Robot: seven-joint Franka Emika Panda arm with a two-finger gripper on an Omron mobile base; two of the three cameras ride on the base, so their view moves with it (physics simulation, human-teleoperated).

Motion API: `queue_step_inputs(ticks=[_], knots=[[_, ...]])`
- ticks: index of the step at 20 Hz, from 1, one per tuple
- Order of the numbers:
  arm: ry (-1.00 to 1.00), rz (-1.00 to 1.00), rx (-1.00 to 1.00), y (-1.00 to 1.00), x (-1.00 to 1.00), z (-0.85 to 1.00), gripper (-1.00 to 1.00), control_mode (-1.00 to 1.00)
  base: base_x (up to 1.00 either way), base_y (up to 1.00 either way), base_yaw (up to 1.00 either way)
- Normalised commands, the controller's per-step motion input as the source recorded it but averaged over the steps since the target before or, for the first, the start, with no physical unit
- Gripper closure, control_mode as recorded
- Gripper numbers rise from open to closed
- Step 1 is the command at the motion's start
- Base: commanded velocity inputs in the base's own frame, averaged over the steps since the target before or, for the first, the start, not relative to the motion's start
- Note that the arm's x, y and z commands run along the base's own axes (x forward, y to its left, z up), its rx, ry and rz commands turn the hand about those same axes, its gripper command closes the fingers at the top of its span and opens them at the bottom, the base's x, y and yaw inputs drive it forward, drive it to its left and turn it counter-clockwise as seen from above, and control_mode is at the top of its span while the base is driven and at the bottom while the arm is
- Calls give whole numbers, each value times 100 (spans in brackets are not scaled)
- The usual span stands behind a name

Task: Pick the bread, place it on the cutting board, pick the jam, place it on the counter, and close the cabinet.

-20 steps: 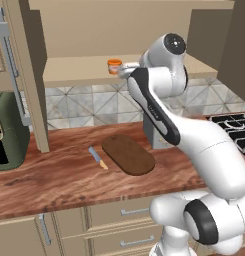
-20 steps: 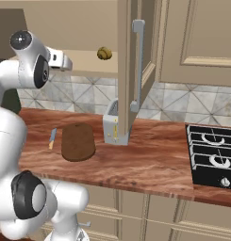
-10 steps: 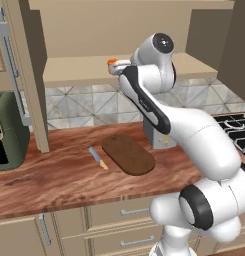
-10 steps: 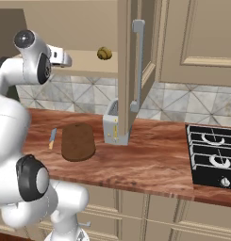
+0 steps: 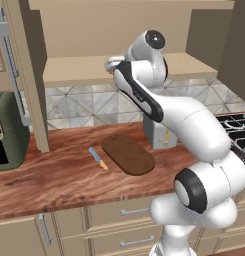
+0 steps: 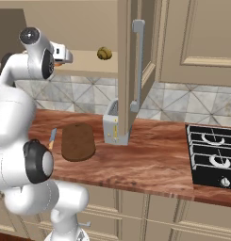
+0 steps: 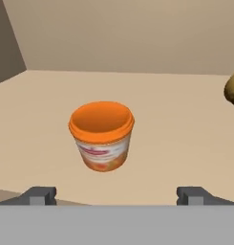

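orange jam [image 7: 101,135] upright on cabinet [image 6: 136,61] shelf, bread [image 6: 104,53] beside | end effector [image 7: 116,194] spread wide, empty, facing jam | step: reaching for jam; next: advance, close on jar

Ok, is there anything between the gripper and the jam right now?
Nothing visible. In the hand view the jam stands upright on the bare cabinet shelf, straight ahead of the open gripper, roughly centred between its fingertips. The bread sits off to one side, apart from the jar.
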Motion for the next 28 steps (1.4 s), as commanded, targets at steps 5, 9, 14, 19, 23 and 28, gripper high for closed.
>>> queue_step_inputs(ticks=[5, 9, 14, 19, 23, 28], knots=[[0, 2, 0, 16, 25, 2, -100, -100, 0, 0, 0], [0, 2, 0, 14, 28, 0, -100, -100, 0, 0, 0], [0, 1, 0, 6, 35, 0, -100, -100, 0, 0, 0], [0, 2, 0, 4, 30, -1, -100, -100, 0, 0, 0], [2, 2, 0, 8, 15, 0, 100, -100, 0, 0, 0], [1, 2, 0, 4, 0, 0, 100, -100, 0, 0, 0]])
